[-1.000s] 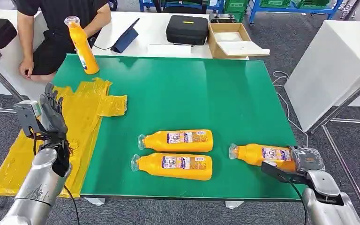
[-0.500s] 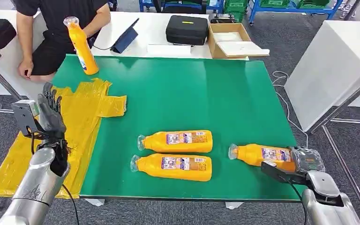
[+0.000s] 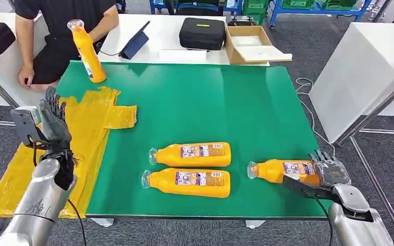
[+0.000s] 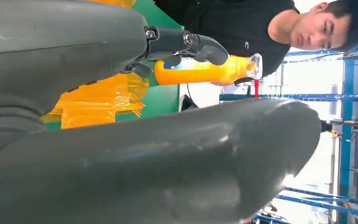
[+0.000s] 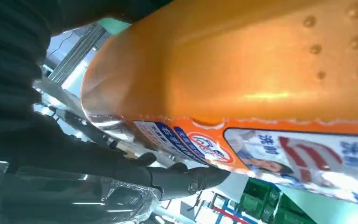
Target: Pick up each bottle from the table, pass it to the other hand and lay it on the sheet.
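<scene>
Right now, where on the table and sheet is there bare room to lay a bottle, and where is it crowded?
The yellow sheet is bare apart from the left hand raised over its edge. The green mat is bare from the upright bottle to the far right corner. The near edge is crowded: two lying bottles, plus a third at the right hand.

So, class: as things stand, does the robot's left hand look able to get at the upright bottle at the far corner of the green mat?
Probably not without leaning: the left hand is raised over the yellow sheet, while the upright bottle stands well beyond it. Nothing blocks the way.
</scene>
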Robot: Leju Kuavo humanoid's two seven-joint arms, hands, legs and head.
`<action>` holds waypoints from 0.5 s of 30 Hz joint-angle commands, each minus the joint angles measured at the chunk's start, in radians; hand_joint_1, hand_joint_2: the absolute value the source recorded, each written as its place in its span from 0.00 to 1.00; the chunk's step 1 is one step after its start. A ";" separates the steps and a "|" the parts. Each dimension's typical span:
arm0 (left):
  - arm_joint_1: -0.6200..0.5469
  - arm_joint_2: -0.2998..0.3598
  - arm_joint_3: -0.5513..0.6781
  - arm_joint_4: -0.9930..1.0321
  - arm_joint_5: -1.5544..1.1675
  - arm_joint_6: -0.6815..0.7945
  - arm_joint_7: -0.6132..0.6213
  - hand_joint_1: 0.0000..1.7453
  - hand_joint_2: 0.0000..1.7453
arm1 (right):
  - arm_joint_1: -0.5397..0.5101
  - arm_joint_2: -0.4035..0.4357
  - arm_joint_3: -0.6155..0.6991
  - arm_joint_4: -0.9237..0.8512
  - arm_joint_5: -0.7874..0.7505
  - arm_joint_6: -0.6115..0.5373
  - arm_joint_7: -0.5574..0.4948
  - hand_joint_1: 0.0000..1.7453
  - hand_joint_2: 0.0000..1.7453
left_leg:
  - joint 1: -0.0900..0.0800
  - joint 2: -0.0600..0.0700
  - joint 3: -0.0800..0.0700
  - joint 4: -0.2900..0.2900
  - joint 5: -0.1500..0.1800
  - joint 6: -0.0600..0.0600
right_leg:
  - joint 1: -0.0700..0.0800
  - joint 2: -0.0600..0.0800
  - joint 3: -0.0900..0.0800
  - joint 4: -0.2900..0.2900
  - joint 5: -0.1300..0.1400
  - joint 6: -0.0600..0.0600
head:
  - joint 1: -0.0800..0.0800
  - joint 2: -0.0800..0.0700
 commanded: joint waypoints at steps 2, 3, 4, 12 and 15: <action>0.008 0.006 0.006 0.048 0.010 0.010 -0.002 0.00 0.00 | 0.012 0.082 0.116 0.179 -0.029 0.007 -0.025 0.00 1.00 | 0.004 0.001 -0.016 0.003 0.004 -0.005 | 0.002 -0.002 -0.014 0.001 0.004 -0.001 | 0.000 0.000; 0.010 0.005 0.008 0.045 0.010 0.012 -0.002 0.00 0.00 | 0.009 0.082 0.120 0.184 -0.032 0.007 -0.026 0.00 1.00 | 0.003 -0.001 -0.018 -0.001 0.009 -0.007 | 0.000 -0.005 -0.018 -0.002 0.007 -0.002 | 0.000 0.000; 0.010 0.004 0.010 0.043 0.010 0.013 -0.002 0.00 0.00 | 0.007 0.082 0.125 0.187 -0.034 0.007 -0.026 0.00 1.00 | 0.002 -0.002 -0.022 -0.002 0.009 -0.008 | -0.001 -0.007 -0.021 -0.002 0.006 -0.002 | 0.000 0.000; 0.005 0.003 0.017 0.044 0.005 0.013 -0.002 0.00 0.00 | -0.005 0.080 0.146 0.199 -0.055 0.008 -0.033 1.00 1.00 | 0.009 0.009 -0.015 0.001 0.005 -0.010 | 0.001 -0.005 -0.015 -0.003 0.006 -0.002 | 0.000 0.000; 0.004 0.003 0.019 0.046 0.005 0.013 -0.001 0.00 0.00 | -0.008 0.078 0.150 0.202 -0.059 0.010 -0.035 1.00 1.00 | 0.010 0.010 -0.013 0.002 0.004 -0.011 | 0.000 -0.004 -0.013 -0.002 0.005 -0.002 | 0.000 0.000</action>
